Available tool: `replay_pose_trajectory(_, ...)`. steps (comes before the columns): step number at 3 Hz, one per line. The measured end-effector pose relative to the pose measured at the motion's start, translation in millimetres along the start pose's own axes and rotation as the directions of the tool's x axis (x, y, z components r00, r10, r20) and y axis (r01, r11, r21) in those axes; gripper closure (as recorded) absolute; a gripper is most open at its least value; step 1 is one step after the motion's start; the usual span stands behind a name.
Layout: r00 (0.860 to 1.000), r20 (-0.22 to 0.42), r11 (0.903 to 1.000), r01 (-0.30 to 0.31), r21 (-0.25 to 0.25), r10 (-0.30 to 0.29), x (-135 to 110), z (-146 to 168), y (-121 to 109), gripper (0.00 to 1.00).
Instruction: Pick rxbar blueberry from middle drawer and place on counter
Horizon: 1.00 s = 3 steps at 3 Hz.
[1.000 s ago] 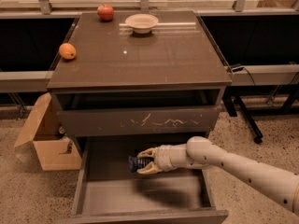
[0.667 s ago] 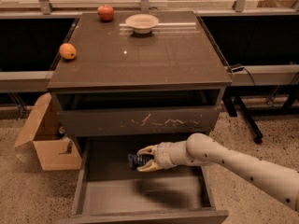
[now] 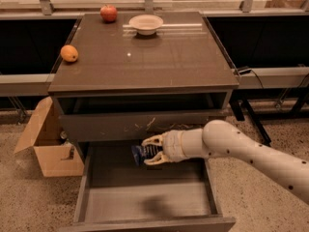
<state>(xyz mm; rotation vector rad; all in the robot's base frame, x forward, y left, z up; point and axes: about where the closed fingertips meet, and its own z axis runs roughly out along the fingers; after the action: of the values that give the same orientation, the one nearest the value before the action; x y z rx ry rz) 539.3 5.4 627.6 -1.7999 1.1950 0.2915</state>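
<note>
Below the glossy brown worktop (image 3: 145,62), where an apple (image 3: 109,12), an orange (image 3: 69,53) and a white bowl (image 3: 146,23) are standing, the middle drawer (image 3: 83,187) is pulled out. The rxbar blueberry (image 3: 139,154) is pinched in the gripper (image 3: 147,149) and appears lifted off the drawer floor, just under the scratched drawer front (image 3: 106,127). The lifting-out step is judged to be in hand, so next the bar must be drawn outward past that front and raised to the worktop. Compared with the earlier frame, gripper and bar are found slightly higher.
</note>
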Motion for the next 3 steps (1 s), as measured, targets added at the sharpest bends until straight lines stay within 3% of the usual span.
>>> replay_pose_trajectory(1, 0.991, -0.045, 0.9913, 0.129, 0.027, -0.127, -39.5, -44.8, -36.3, 1.0)
replay_pose_trajectory(2, 0.991, -0.046, 0.9912, 0.13, 0.028, -0.128, -39.9, -44.8, -36.5, 1.0)
replay_pose_trajectory(3, 0.956, -0.146, 0.9582, 0.27, 0.094, -0.255, -59.9, -106.7, -89.1, 1.0)
